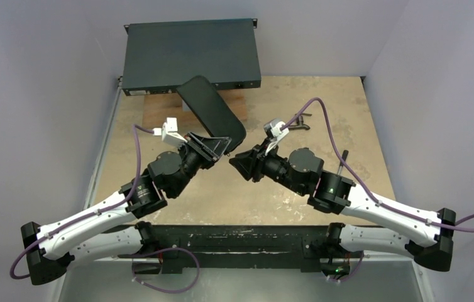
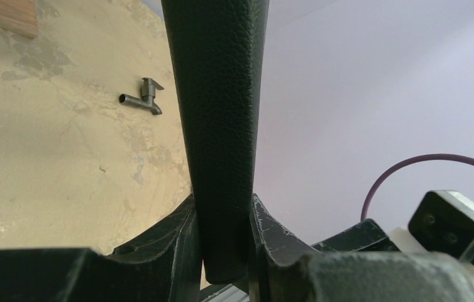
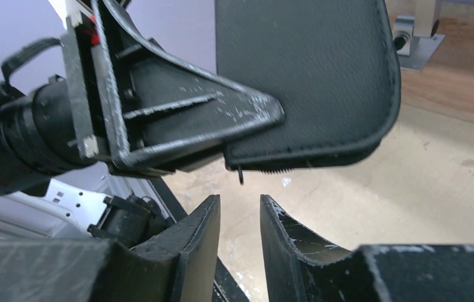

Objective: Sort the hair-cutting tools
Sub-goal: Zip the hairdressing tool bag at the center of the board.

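1. Table (image 1: 234, 189): tan, scuffed top. Both arms reach in over it from the near edge and meet near the middle.
2. Flat black box (image 1: 190, 53): lies at the far edge, left of centre, resting partly on a wooden board (image 1: 159, 108).
3. Black pouch (image 1: 212, 110): grained, leather-like, long with rounded corners. It is held up off the table and slants from the left gripper toward the box. A zipper runs along its lower edge.
4. Left gripper (image 1: 225, 143): its jaws are closed tight on the near end of the pouch, one on each face. The left wrist view shows the pouch rising straight out from between them.
5. Right gripper (image 3: 239, 201): its jaws stand a narrow gap apart with nothing between them. It points at the zipper edge from just below and is not touching it.
6. T-shaped fitting (image 1: 298, 123): dark metal, lying on the table far right of the pouch, well apart from it.
7. Zipper pull (image 3: 240, 175): a small piece hanging from the pouch's corner, just above the right jaws.
8. Hair-cutting tools: comb, scissors and clip appear in no view, so I cannot tell where they lie.
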Controlling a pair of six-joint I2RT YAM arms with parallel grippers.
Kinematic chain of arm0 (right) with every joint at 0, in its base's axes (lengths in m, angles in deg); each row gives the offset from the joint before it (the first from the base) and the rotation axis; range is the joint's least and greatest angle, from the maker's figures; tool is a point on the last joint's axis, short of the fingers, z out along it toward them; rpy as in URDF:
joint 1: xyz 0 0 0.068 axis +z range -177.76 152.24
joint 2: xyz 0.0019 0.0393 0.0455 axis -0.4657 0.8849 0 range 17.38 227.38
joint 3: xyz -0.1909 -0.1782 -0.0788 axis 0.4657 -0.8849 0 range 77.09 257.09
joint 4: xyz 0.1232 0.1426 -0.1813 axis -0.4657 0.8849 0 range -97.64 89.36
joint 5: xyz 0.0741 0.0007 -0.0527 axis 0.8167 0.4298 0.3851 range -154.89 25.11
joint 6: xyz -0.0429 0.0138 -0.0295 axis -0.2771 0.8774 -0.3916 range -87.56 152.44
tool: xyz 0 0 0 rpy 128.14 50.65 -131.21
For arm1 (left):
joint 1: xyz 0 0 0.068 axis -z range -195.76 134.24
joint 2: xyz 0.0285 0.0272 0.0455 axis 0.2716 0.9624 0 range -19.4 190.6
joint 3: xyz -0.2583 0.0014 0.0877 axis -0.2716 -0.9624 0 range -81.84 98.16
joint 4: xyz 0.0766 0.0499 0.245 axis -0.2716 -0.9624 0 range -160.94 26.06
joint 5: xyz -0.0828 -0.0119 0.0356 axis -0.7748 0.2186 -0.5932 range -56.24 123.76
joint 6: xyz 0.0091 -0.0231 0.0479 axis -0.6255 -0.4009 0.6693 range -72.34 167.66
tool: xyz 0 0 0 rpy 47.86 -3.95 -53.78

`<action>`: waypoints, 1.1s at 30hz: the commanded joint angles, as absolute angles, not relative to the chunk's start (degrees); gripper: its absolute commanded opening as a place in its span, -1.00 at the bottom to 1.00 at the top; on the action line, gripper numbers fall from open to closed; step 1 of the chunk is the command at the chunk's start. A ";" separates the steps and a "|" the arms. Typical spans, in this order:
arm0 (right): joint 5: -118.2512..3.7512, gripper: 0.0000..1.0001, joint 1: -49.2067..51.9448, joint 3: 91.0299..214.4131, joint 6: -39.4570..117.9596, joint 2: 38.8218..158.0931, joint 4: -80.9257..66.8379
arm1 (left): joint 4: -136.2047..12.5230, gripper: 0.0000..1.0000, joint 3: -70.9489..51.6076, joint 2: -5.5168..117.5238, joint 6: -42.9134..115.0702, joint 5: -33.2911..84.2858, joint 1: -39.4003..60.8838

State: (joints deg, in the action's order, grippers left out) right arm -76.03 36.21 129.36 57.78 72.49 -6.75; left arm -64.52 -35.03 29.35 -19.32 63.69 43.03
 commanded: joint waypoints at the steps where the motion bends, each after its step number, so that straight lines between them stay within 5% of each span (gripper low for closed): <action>1: -77.69 -0.44 36.64 134.13 55.15 74.22 -7.78 | -61.47 -1.00 -31.10 28.96 -19.55 65.26 43.39; 19: -77.71 -0.63 36.75 135.40 52.92 76.29 -6.28 | -60.53 -1.00 -30.77 29.83 -19.68 61.39 43.44; 26: -78.45 -0.98 36.71 135.55 52.48 76.70 -5.92 | -60.52 -1.00 -30.75 29.87 -19.72 61.21 43.45; 33: -79.51 -1.00 36.70 135.30 52.52 76.33 -4.64 | -60.46 -1.00 -30.60 29.91 -19.54 61.26 43.39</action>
State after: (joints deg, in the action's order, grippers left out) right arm -76.77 36.69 133.64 53.58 76.77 -4.94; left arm -65.81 -34.07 30.49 -19.34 62.14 43.20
